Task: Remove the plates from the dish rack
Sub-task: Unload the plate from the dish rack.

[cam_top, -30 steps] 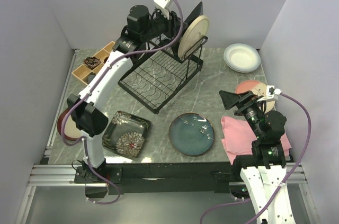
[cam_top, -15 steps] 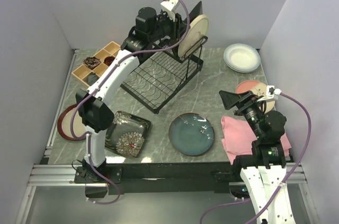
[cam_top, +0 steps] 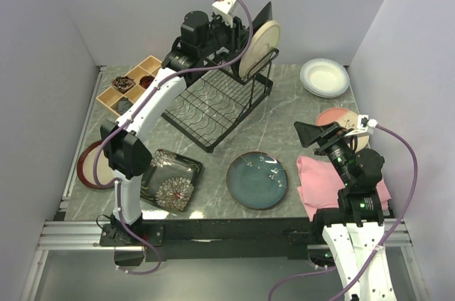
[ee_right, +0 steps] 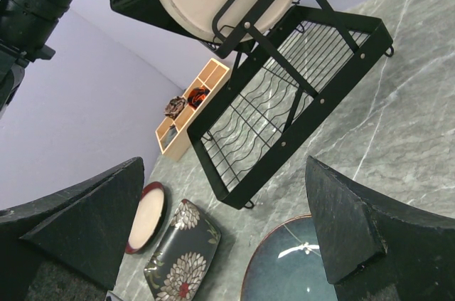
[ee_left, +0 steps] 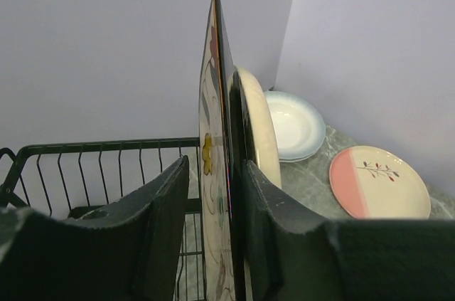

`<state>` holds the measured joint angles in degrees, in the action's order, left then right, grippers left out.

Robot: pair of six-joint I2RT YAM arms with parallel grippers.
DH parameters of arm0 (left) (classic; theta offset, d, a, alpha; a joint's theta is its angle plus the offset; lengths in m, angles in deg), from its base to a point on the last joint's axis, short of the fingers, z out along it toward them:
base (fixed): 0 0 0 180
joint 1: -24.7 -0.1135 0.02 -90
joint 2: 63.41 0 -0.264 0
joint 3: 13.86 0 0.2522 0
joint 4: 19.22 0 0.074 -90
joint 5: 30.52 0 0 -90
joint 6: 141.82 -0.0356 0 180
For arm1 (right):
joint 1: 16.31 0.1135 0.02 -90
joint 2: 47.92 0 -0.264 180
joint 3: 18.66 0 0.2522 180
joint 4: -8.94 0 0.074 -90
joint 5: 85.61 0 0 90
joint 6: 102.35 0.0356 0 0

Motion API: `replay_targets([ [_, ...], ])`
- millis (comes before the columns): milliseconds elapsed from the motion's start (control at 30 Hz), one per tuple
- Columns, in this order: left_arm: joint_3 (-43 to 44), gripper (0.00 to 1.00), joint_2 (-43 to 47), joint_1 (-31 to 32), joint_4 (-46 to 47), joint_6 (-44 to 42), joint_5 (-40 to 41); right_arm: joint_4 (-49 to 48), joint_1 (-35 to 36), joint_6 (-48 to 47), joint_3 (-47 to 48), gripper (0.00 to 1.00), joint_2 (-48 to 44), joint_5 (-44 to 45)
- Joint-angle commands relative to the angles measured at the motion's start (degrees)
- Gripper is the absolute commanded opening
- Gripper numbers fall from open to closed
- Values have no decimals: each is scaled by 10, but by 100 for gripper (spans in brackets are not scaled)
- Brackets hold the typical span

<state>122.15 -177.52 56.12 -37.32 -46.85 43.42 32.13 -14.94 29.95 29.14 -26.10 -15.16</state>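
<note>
As the left arm rises from its base at the near left corner, we note a long reach across the counter [cam_top: 284, 116] to the far upper frame of the dish rack [cam_top: 213, 109]. There the wrist turns right along the top of the frame. The left tool [ee_left: 215, 173] is set narrow, with one of its fingers [ee_left: 160, 230] on each side of the cream square plate [ee_left: 212, 87], which stands on edge in the upper frame. In the left wrist view we see a thin gap between the left-hand finger and the plate's flowered face. The other finger lies against or just beside the dark rim; we cannot tell which. The plate is straddled, not visibly clamped. A round cream plate [cam_top: 259, 48] stands upright just beside it in the same frame.

The right arm is drawn in close over its base at the near right corner. The right tool [ee_right: 224, 173] hangs above the counter with its fingers spread wide and nothing between them, facing the rack and well apart from it.

Lying flat on the counter we find:
- the teal plate [cam_top: 257, 180], in front of the rack;
- the black flowered plate [cam_top: 170, 180], near the left base;
- the brown-rimmed plate [cam_top: 89, 166], at the left edge;
- the white plates [cam_top: 325, 77], at the far right;
- the pink plate [cam_top: 334, 117], just beyond the right tool.
</note>
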Motion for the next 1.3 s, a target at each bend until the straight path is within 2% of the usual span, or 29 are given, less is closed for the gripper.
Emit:
replay_targets([
  [0,1,41,34,-2,3,-11,19,-20,1,-7,2,100,0,-2],
  [233,11,43,20,-2,-16,-17,14,-18,0,-9,4,100,-1,-2],
  [600,-12,42,12,-2,-13,-21,-51,-17,1,-9,5,100,-4,-1],
  [767,-6,34,7,-3,-13,-10,-74,-18,1,-8,3,100,-4,0],
  [1033,-6,1,13,-4,-8,3,-80,-19,1,-6,3,100,-5,-2],
  [1267,-4,1,28,-5,14,22,-72,-18,1,-6,3,100,-7,-1],
])
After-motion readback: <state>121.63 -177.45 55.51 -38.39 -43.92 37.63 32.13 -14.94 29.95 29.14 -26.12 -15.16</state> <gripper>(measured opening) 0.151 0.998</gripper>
